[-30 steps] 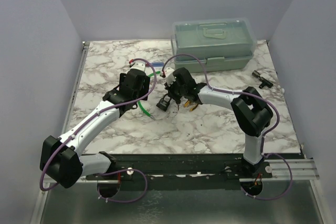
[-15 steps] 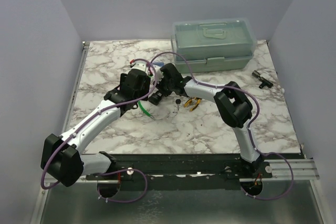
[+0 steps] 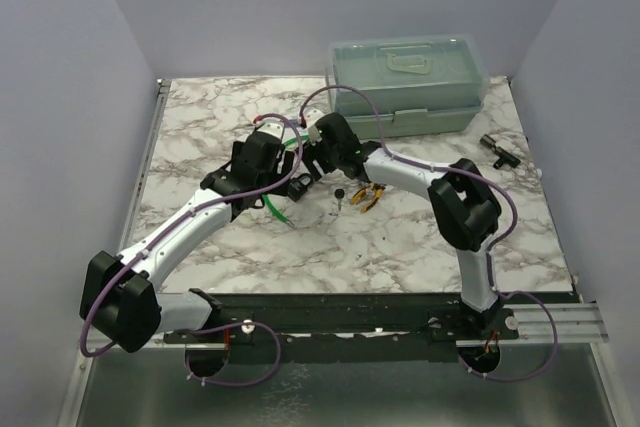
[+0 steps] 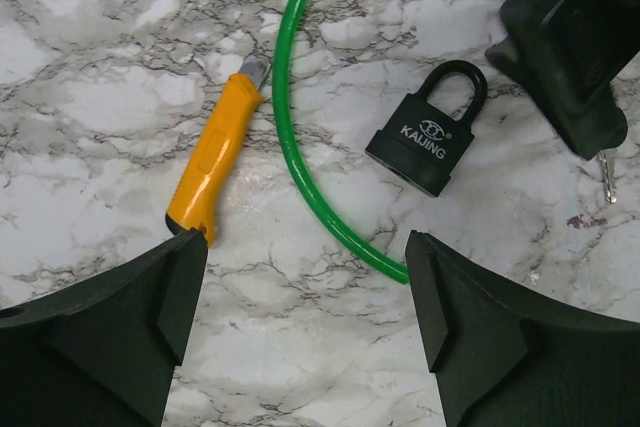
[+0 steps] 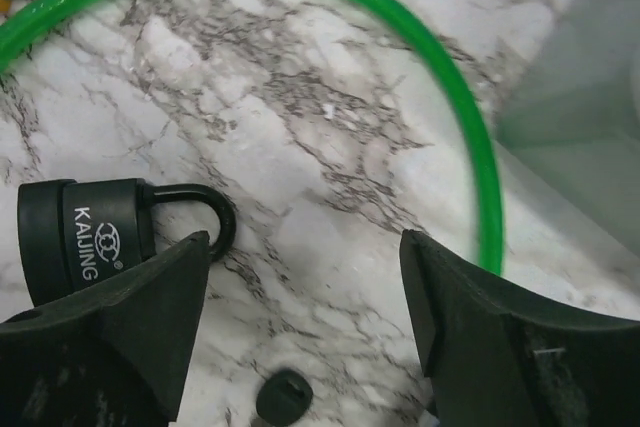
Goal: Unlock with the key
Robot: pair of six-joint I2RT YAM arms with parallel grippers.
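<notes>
Black KAIJING padlock (image 4: 428, 142) ahead of left hand (image 4: 305, 252), fingers apart, empty. Right hand (image 5: 305, 242) apart, empty; tiny dark round-headed key (image 5: 283, 397) on marble counter (image 5: 330, 147) between its fingers.

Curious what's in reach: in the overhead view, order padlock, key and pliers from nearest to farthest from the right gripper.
From the right gripper:
1. Padlock, right beside it, on the side of the arm bases.
2. Key, off to its right.
3. Pliers, farther right, beyond the key.

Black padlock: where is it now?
Left wrist view, right of centre: black padlock flat on marble table, between green cable loop and small dark-headed key.
</notes>
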